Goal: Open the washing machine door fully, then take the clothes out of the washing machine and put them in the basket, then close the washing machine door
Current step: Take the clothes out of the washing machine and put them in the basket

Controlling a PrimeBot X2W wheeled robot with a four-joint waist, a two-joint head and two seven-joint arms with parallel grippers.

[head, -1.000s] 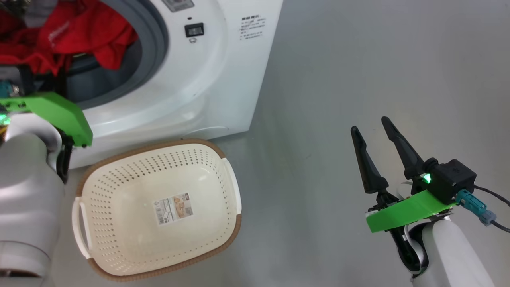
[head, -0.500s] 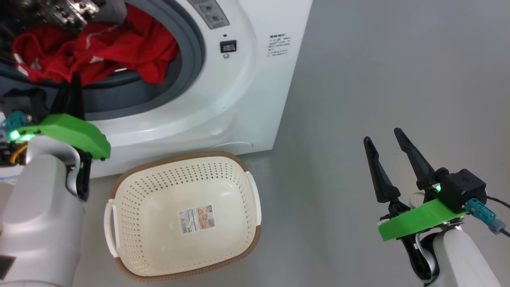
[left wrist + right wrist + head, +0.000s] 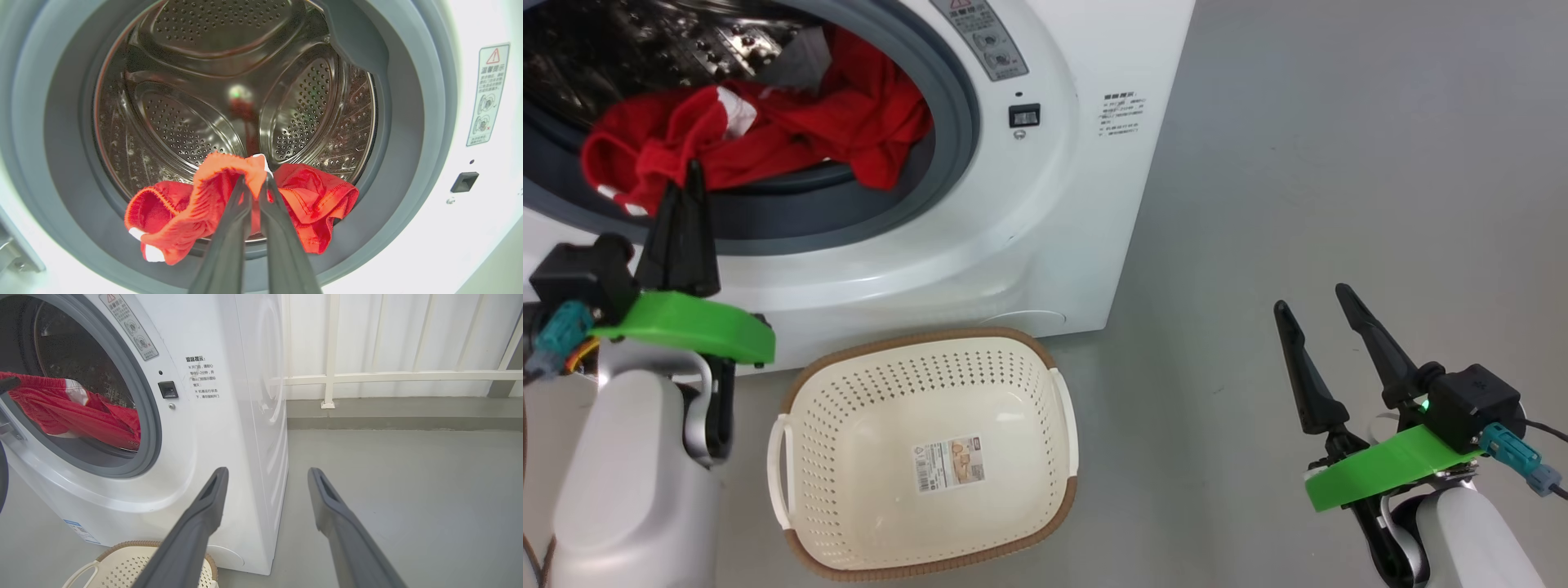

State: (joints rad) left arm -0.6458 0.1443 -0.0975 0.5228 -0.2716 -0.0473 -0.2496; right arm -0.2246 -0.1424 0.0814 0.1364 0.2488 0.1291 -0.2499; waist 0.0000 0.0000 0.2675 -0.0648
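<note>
**Grip on red laundry: lift it clear of the gasket, then across to the basket**

The left gripper (image 3: 255,180), two long dark fingers on a pale arm, is pinched tight on a fold of the bright red fabric clothes with white trim (image 3: 314,196). In the left wrist view the cloth bunches over both tips. The rest of the clothes lies heaped at the lower lip of the opening. Part of it is inside the perforated steel drum (image 3: 184,114) and part is draped over the grey rubber gasket (image 3: 968,98) of the big white front-loading washing machine (image 3: 1045,212).

The step in hand looks like drawing this load out. The hold seems to be on an edge fold, so a slow pull up and back should let the trailing cloth slide over the gasket rather than catch on it. I cannot tell how many pieces would come out with it.

The small cream perforated plastic basket with a brown woven-look rim (image 3: 931,335) stands on the grey floor (image 3: 1298,163) just in front of the machine, below the opening. The hanging cloth is best carried over the basket's middle and released low, so that no sleeve falls outside.

The right gripper (image 3: 1312,300) is spread wide and holds nothing. It is well off to the right, out of the path.
</note>
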